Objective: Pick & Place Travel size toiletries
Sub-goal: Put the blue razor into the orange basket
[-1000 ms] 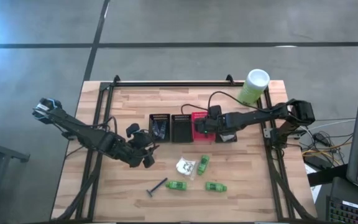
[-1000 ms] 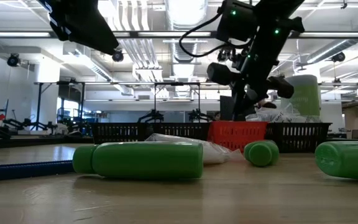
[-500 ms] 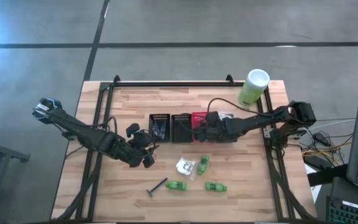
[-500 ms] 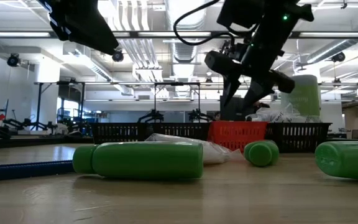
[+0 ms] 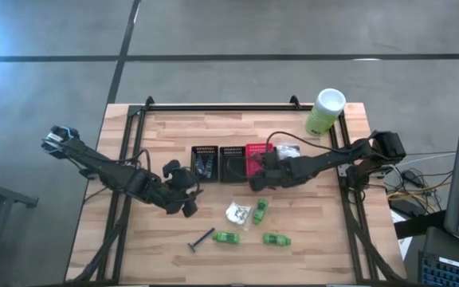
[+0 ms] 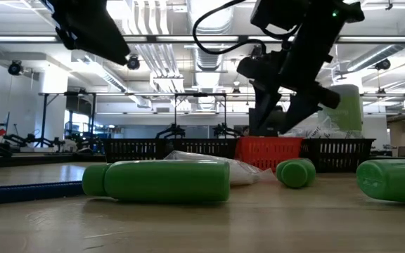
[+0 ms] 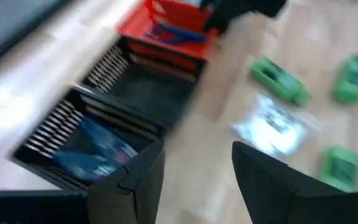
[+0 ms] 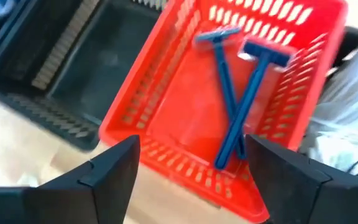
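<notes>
Right gripper (image 5: pixel 255 180) open (empty) over red basket (image 8: pixel 229 118) rim; left gripper (image 5: pixel 188 191) open nearby

Bright, even overhead light; ceiling strip lamps (image 6: pixel 209 14) glare white above the right end effector (image 6: pixel 276 116), leaving both arms near-silhouettes in the low view. Soft short shadows under the arms on the counter (image 5: pixel 174 239). Left wrist view smeared by motion blur: baskets and green bottles (image 7: pixel 278 78) beyond the left end effector (image 7: pixel 194 180) lack edges. Red basket (image 8: pixel 166 134) ahead of the right end effector mildly soft, highlights blown at its far rim.
</notes>
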